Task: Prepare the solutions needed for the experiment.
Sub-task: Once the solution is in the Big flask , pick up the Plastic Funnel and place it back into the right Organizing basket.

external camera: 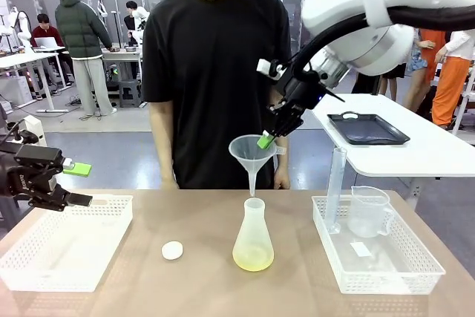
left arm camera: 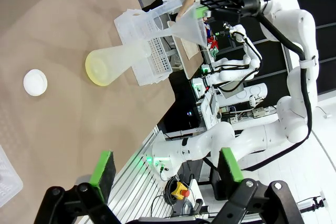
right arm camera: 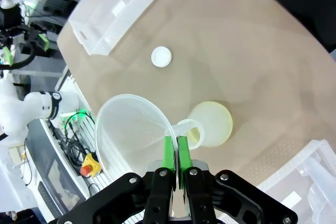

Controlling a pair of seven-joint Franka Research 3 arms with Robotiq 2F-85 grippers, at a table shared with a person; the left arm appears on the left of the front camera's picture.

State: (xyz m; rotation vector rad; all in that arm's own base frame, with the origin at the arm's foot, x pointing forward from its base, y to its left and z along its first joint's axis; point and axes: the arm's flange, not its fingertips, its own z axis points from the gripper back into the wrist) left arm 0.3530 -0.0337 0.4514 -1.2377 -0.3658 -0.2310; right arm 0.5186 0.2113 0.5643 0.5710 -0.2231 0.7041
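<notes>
Brown table (external camera: 185, 291) bears a left basket (external camera: 44, 278); white cap (external camera: 172, 250); conical flask (external camera: 253, 239); right basket (external camera: 386, 281).

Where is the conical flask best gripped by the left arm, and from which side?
Probably the narrow neck of the conical flask, approached level from the robot's left: it stands upright, its body flares wide, and the funnel hangs directly above its mouth, blocking a top approach.
</notes>
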